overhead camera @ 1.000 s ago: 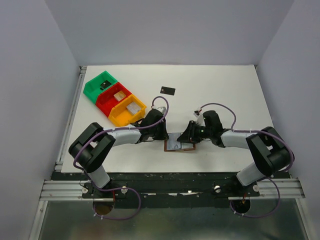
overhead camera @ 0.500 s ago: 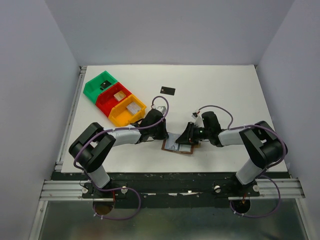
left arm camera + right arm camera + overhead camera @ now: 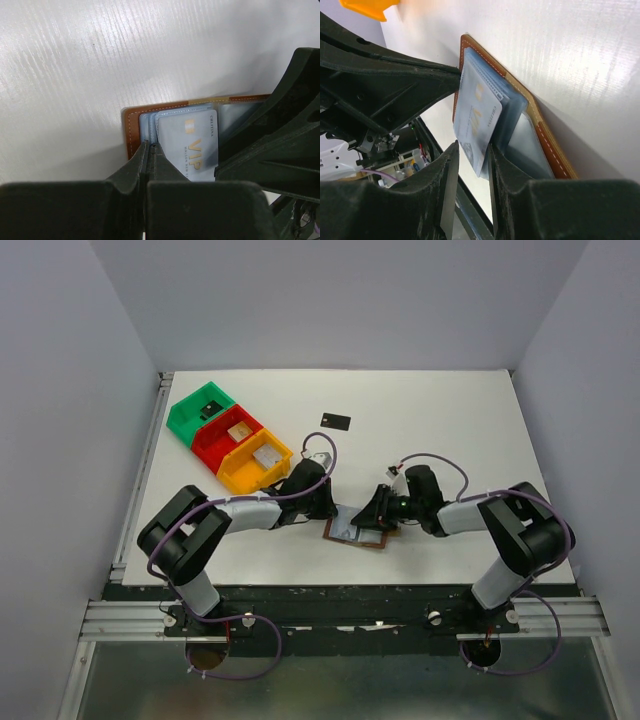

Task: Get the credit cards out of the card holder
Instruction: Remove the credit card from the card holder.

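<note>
- Top view: the card holder lies open on the surface near its front edge. Its long axis runs left to right, between my left gripper and my right gripper.
- Left wrist view: my left gripper's jaws are together, tips at the holder's pocket edge. A silver-blue card sits just beyond, long axis pointing back toward me.
- Right wrist view: that card tilts up off the pockets, its near corner between my right gripper's slightly parted jaws. I cannot tell whether they clamp it.
</note>
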`<action>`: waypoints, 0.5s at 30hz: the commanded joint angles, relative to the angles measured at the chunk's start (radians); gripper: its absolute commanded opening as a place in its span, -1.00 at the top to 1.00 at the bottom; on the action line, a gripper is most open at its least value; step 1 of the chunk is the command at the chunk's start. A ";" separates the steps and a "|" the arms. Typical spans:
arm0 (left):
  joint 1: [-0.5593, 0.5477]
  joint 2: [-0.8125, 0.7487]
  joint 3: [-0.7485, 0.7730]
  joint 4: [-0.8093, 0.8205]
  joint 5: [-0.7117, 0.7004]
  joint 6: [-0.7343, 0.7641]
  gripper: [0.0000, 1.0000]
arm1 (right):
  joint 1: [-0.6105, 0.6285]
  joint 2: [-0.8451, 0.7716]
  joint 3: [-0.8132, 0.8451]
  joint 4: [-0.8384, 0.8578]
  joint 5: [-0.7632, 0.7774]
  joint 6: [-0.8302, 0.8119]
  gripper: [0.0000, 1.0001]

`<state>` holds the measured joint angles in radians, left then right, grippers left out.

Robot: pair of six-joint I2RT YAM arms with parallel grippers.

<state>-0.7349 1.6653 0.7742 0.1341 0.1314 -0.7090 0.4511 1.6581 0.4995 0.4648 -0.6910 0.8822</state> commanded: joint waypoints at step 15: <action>-0.020 -0.015 -0.059 -0.054 -0.029 -0.021 1.00 | -0.020 -0.049 -0.049 0.101 0.070 0.041 0.67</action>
<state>-0.7418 1.6455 0.7441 0.1493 0.1177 -0.7307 0.4366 1.6337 0.4644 0.5156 -0.6445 0.9241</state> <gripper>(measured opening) 0.026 0.187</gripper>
